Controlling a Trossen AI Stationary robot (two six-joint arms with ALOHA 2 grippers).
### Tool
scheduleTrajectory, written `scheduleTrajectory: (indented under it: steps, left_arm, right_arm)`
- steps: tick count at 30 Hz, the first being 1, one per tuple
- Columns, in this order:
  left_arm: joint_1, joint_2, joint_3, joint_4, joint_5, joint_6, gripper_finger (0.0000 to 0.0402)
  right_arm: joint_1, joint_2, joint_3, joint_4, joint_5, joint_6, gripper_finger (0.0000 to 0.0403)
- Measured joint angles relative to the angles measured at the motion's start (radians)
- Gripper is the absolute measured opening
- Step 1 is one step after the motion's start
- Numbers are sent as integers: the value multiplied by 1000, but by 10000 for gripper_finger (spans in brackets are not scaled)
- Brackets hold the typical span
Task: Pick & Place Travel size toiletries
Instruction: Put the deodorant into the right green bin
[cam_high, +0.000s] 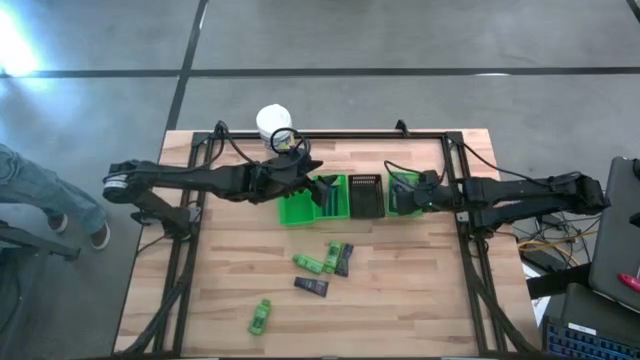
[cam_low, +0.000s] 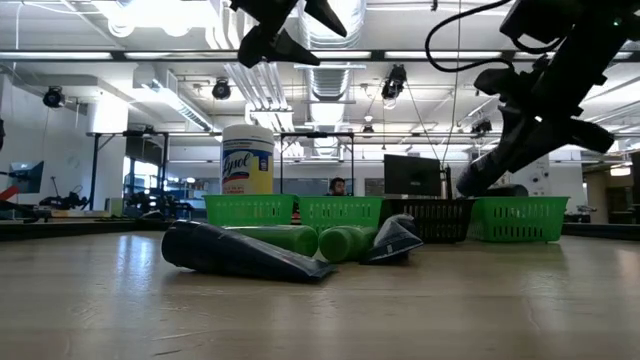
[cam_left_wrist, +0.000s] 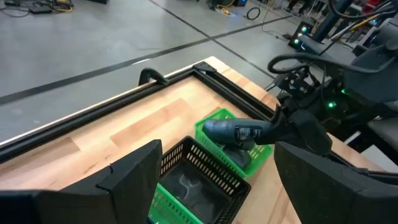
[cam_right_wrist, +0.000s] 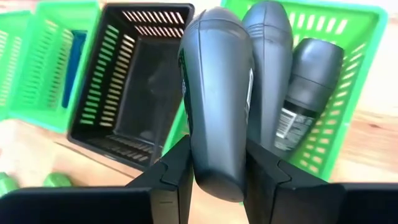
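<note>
My right gripper (cam_right_wrist: 217, 177) is shut on a dark grey tube (cam_right_wrist: 217, 93) above the right green tray (cam_high: 404, 192); that tray holds two more dark grey items (cam_right_wrist: 298, 93). My left gripper (cam_left_wrist: 217, 186) is open and hovers over the middle green tray (cam_high: 298, 205), where a thin dark stick (cam_right_wrist: 73, 59) lies. A black tray (cam_high: 365, 195) sits between the middle and right green ones. Loose on the wood lie green bottles (cam_high: 308, 262) (cam_high: 260, 317) and dark tubes (cam_high: 311, 286) (cam_high: 343, 258). My right gripper pinches the dark grey tube between its two fingers (cam_right_wrist: 177, 171), on the tube's flat sides near one end (cam_right_wrist: 217, 158). The fingers come steeply down from the table's right. The tube is lifted clear and sticks out forward over the right green tray (cam_left_wrist: 239, 132).
A big white-lidded, yellow-labelled jar (cam_high: 273, 123) stands at the far edge behind the left arm. A black metal frame (cam_high: 330, 135) runs along the table's far and side edges. Bare wood lies near the front edge around the loose items.
</note>
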Motion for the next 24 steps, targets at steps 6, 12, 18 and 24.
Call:
scheduleTrajectory:
  steps: [6,12,18,24]
  left_arm:
    - [0,0,0,0,0,0,314]
    - [0,0,0,-1,0,0,314]
    - [0,0,0,-1,0,0,314]
    - [0,0,0,-1,0,0,314]
  right_arm:
    - [3,0,60,-186,18,-1,94]
    - [4,-13,134,-325,93,-17,88]
    - [2,-3,128,-428,15,25,92]
    - [3,-3,78,-377,-74,30,86]
